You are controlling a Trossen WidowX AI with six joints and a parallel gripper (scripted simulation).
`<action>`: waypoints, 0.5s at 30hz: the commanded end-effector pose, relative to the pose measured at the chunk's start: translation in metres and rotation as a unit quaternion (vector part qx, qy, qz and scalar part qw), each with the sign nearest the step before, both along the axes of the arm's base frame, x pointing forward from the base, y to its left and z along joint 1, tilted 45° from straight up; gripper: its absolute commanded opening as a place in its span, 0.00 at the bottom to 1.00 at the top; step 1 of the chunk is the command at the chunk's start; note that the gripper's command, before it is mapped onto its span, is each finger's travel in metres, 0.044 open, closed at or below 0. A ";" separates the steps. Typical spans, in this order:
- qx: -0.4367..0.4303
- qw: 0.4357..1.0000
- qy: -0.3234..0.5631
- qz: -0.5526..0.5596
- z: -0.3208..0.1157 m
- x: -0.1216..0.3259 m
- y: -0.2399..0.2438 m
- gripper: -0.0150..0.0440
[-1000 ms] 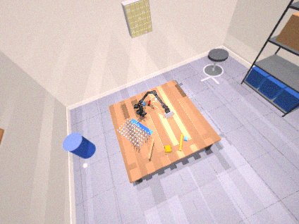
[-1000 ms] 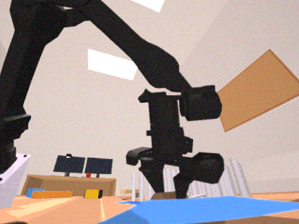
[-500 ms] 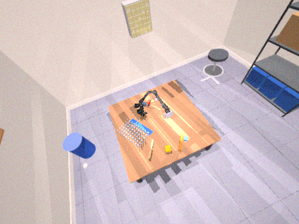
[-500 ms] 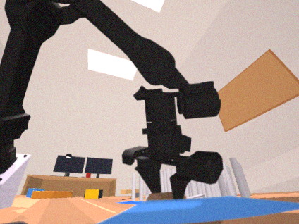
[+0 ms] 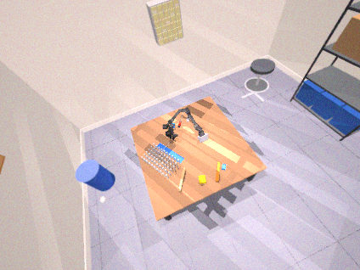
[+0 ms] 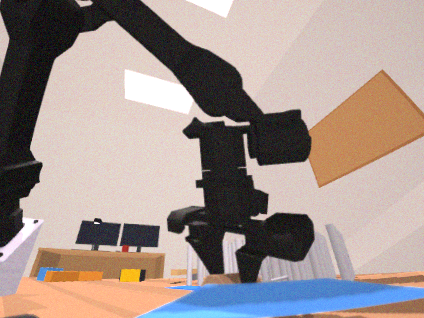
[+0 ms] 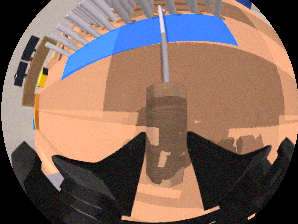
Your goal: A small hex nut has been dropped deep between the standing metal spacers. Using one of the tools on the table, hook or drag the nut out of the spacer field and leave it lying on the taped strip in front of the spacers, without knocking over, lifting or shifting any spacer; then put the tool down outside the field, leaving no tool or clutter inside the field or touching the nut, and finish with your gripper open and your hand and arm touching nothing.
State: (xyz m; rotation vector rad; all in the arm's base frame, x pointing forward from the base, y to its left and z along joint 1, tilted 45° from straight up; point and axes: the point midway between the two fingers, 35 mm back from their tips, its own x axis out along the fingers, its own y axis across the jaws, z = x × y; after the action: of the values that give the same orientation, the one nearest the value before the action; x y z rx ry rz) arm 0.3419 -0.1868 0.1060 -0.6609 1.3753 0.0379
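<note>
My gripper (image 5: pixel 171 138) (image 6: pixel 233 278) (image 7: pixel 166 136) is shut on the wooden handle (image 7: pixel 166 112) (image 6: pixel 218 279) of a tool, low in front of the taped strip. The tool's thin metal rod (image 7: pixel 164 55) runs forward over the blue taped strip (image 7: pixel 135 40) (image 6: pixel 310 297) (image 5: pixel 177 157). Its far end is at the front of the standing metal spacers (image 7: pixel 85 22) (image 5: pixel 161 161) (image 6: pixel 320 250); whether it touches one cannot be told. The spacers in view stand in close rows behind the strip. I cannot make out the hex nut in any view.
A pale stick (image 5: pixel 182 180) lies beside the spacer field. A yellow block (image 5: pixel 202 179) (image 6: pixel 130 275), an orange bar (image 5: pixel 217 173) (image 6: pixel 75 276) and a small blue block (image 5: pixel 223 166) lie farther along the table. A small red object (image 5: pixel 179 125) is near the arm.
</note>
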 end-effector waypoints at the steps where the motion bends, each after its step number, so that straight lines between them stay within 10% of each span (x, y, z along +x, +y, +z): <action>1: 0.001 1.000 0.002 0.003 0.001 -0.004 0.000 0.25; 15: 0.001 1.000 0.002 0.003 0.005 -0.015 -0.003 0.25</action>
State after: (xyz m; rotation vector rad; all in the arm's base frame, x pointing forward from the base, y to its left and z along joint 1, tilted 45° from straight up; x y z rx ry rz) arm 0.3310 -0.1902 0.1098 -0.6616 1.3760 0.0381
